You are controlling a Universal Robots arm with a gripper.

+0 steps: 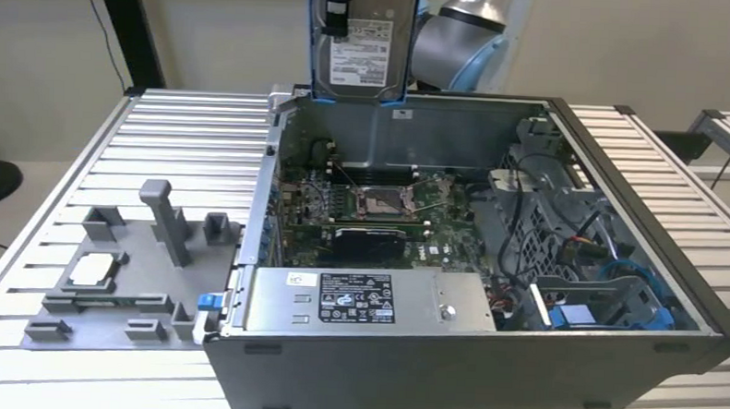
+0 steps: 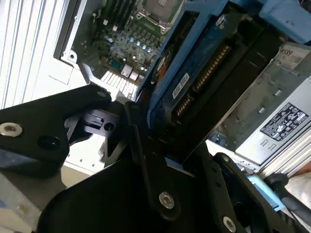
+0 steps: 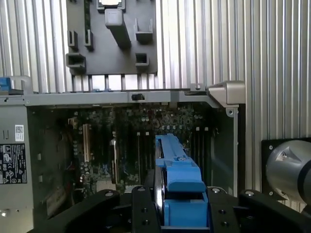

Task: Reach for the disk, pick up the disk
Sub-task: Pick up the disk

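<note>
While the disk (image 1: 369,52) hangs upright above the back edge of the open computer case (image 1: 643,184), label facing the exterior view, your end effector (image 3: 182,196) is clamped on it. In the first wrist view, the black fingers (image 3: 143,208) pinch its blue rails. Careful: you're holding one end only, so I'd judge a jerk could swing it or let it slide out along that smooth plastic. The motherboard (image 1: 378,200) lies beneath, and a drop there would hurt both. The case rim is near too, so sideways drift could clip it.
</note>
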